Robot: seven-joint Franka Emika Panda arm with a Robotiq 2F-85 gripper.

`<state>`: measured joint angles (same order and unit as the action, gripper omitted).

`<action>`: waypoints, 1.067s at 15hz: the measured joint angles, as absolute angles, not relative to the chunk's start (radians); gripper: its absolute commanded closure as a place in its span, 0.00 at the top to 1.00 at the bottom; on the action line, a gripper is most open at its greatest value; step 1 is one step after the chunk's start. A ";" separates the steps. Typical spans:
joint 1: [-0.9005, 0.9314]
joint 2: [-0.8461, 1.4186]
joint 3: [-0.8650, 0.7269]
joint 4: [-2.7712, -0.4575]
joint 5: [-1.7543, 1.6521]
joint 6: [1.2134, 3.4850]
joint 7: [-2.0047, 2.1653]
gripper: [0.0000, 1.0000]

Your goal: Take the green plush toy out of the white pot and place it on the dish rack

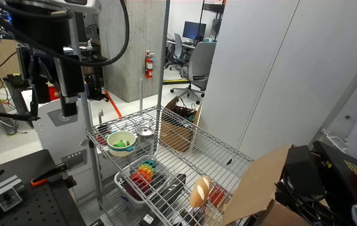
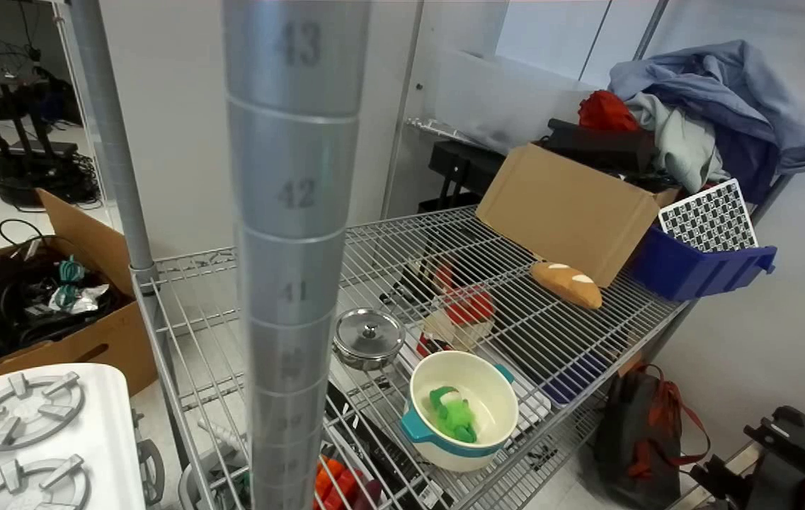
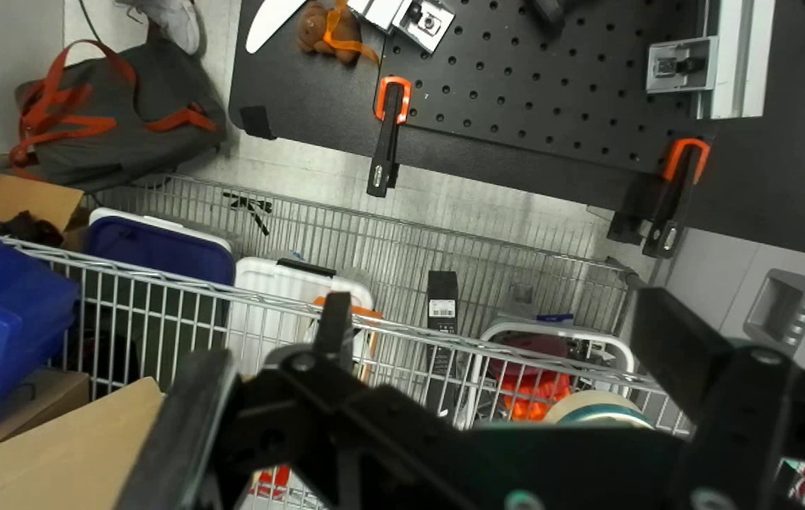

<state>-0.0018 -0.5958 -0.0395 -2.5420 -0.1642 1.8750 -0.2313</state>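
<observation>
The green plush toy [image 1: 121,143] lies inside the white pot [image 1: 122,152], which has teal handles and stands on the wire shelf. In an exterior view the toy [image 2: 454,414] rests on the cream bottom of the pot [image 2: 505,397]. My gripper [image 1: 56,102] hangs in the air, higher than the pot and apart from it. In the wrist view the gripper [image 3: 494,312] has its fingers wide apart with nothing between them. The pot's rim [image 3: 597,402] shows there partly behind the gripper; the toy is hidden. I cannot make out a separate dish rack in any view.
The wire shelf [image 1: 181,157] also bears a small lidded steel pot [image 1: 145,131], a bread loaf [image 1: 200,191] and a cardboard box [image 1: 256,188]. Upright posts [image 1: 162,62] stand at its corners. A blue bin [image 2: 692,269] is at one end. A black table [image 3: 487,134] stands alongside.
</observation>
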 measured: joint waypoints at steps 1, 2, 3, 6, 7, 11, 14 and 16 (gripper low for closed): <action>-0.002 -0.596 -0.040 -2.542 -0.164 1.875 -0.231 1.00; -0.002 -0.596 -0.040 -2.542 -0.164 1.875 -0.231 1.00; -0.002 -0.592 -0.040 -2.544 -0.164 1.877 -0.230 1.00; -0.003 -0.494 -0.052 -2.563 -0.164 1.990 -0.200 1.00; -0.003 -0.432 -0.052 -2.567 -0.164 2.050 -0.182 1.00; 0.012 -0.156 -0.019 -2.547 -0.153 2.287 -0.088 1.00; 0.057 0.034 0.043 -2.490 -0.125 2.419 0.009 1.00; 0.097 0.138 0.079 -2.427 -0.118 2.462 0.077 1.00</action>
<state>0.0968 0.1384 0.0794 -2.4275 -0.1181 2.4624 0.0772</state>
